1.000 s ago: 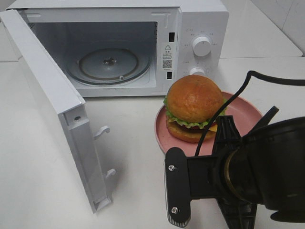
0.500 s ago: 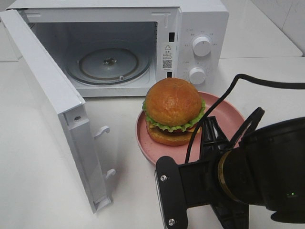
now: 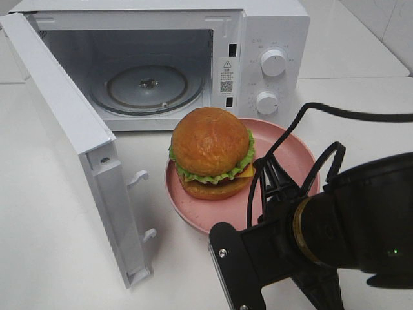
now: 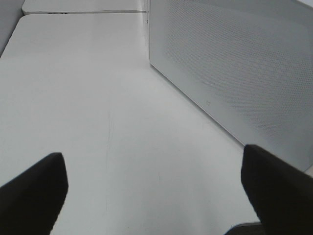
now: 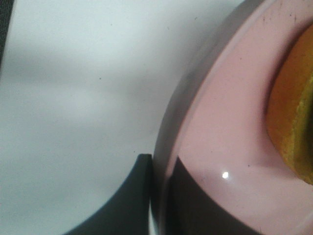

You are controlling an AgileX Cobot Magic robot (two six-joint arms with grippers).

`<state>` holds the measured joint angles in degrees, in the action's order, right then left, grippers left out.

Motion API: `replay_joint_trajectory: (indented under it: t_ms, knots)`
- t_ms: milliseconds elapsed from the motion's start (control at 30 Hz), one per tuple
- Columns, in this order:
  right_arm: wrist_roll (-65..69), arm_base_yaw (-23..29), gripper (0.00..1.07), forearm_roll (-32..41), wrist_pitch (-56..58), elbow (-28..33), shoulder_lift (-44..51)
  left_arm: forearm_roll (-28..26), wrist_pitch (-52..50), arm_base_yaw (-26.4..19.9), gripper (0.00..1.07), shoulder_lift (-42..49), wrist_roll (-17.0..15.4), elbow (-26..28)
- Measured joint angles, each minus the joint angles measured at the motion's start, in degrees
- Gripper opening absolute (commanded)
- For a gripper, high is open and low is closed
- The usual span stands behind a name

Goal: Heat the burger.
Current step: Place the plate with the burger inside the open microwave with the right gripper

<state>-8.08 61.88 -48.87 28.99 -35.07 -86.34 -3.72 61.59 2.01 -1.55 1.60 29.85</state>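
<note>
The burger [image 3: 211, 152], with a golden-brown bun and a lettuce frill, sits on a pink plate [image 3: 290, 152] in front of the open microwave [image 3: 271, 39]. My right gripper [image 5: 160, 166] is shut on the plate's near rim, one finger above it and one below. The right wrist view shows the plate [image 5: 230, 127] and an edge of the burger [image 5: 293, 112] close up. In the exterior view the right arm [image 3: 348, 226] hides the grip. My left gripper [image 4: 156, 196] is open with nothing between its fingers, high over the table beside the microwave door [image 4: 234, 63].
The microwave door [image 3: 71, 129] swings out wide to the left and reaches toward the table's front. The glass turntable [image 3: 147, 87] inside is bare. Two knobs [image 3: 273, 62] sit on the right panel. A black cable [image 3: 335, 113] loops over the plate's right side.
The plate with the burger has been carried left above the table, from in front of the knobs toward the oven opening. My right arm moved left with it. The left gripper stays open.
</note>
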Motion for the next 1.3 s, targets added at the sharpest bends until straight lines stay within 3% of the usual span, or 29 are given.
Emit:
replay_joint_trajectory:
  t_ms: [400, 567, 633, 967, 1300]
  knots:
    - [-12.0, -8.2, 0.0, 3.8, -6.8, -1.9, -0.1, 0.0, 0.0, 0.0, 0.88, 0.0, 0.0, 0.0]
    - [-21.0, -10.3, 0.0, 8.7, -7.3, -4.0, -0.1, 0.0, 0.0, 0.0, 0.88, 0.0, 0.0, 0.0]
    - [-29.3, -12.1, 0.0, 15.0, -6.8, -5.6, -0.1, 0.0, 0.0, 0.0, 0.88, 0.0, 0.0, 0.0]
    - [-48.7, -16.2, 0.0, 28.6, -4.9, -10.3, -0.1, 0.0, 0.0, 0.0, 0.88, 0.0, 0.0, 0.0]
    - [-61.4, -19.9, 0.0, 36.3, 1.0, -14.5, -0.1, 0.0, 0.0, 0.0, 0.88, 0.0, 0.0, 0.0]
